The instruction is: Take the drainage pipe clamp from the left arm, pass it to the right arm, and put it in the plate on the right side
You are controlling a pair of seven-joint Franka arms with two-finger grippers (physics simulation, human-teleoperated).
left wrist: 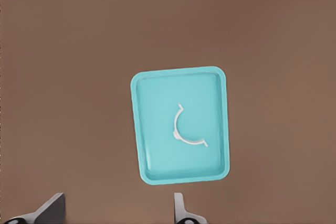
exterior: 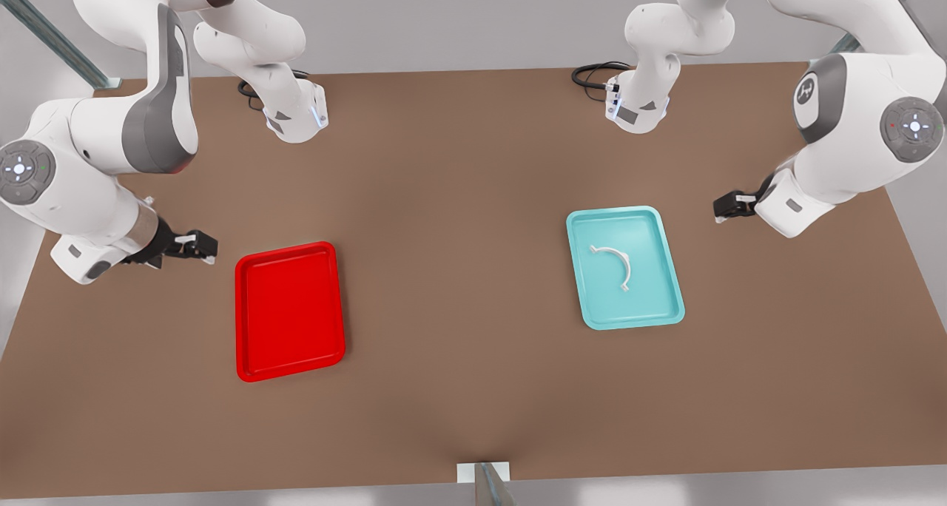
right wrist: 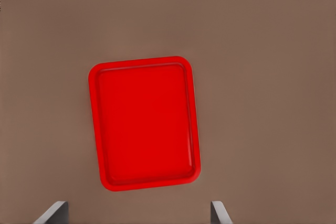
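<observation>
**The clamp lies in the teal tray, both arms wait off to the sides**

The drainage pipe clamp (exterior: 614, 263) is a little white curved piece. It lies flat inside the teal tray (exterior: 590, 299), on the front view's right side of the brown table (exterior: 459, 284). Nothing touches it.

The red plate (exterior: 290, 365) sits on the front view's left, well apart from the teal tray.

The left gripper (exterior: 719, 208) hangs above the table near the teal tray. Its fingers (left wrist: 179, 205) are spread apart and hold nothing.

The right gripper (exterior: 209, 248) hangs just beside the red plate. Its fingers (right wrist: 219, 212) are spread wide apart too, with nothing between them.
</observation>
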